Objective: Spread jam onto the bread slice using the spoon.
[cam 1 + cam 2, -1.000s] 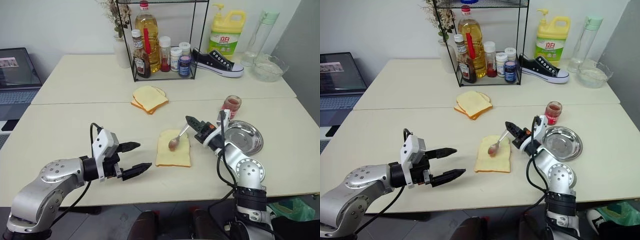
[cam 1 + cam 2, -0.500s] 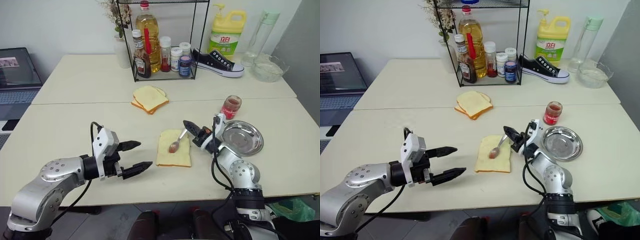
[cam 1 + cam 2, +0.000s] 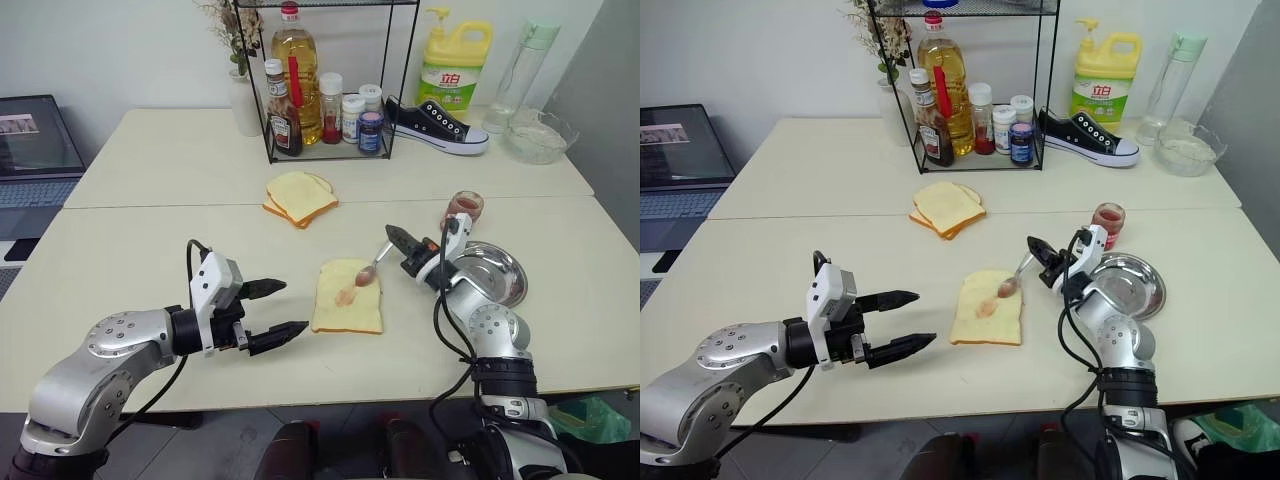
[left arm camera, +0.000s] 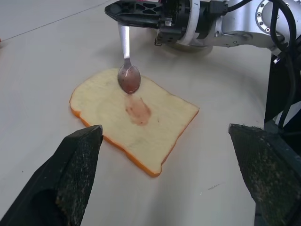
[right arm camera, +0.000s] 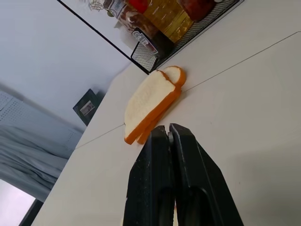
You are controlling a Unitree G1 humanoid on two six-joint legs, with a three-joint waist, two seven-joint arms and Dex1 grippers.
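Head view: right gripper point(image 3: 396, 237) clenched on spoon point(image 3: 372, 270), bowl over bread slice point(image 3: 347, 297); left gripper point(image 3: 279, 312) released beside it.
Left wrist view: jam smear point(image 4: 138, 111) mid-slice.
Right wrist view: bread stack point(image 5: 151, 101) ahead.

Left gripper point(image 3: 268, 312): lower left of the frame, arm bent in from the bottom-left corner, jaws spread wide, fingers pointing right, hovering over the desk, nothing between them. Right gripper point(image 3: 397, 240): right of centre, forearm rising from the bottom right, jaws clamped together on the spoon point(image 3: 366, 276) handle, fingers pointing left.
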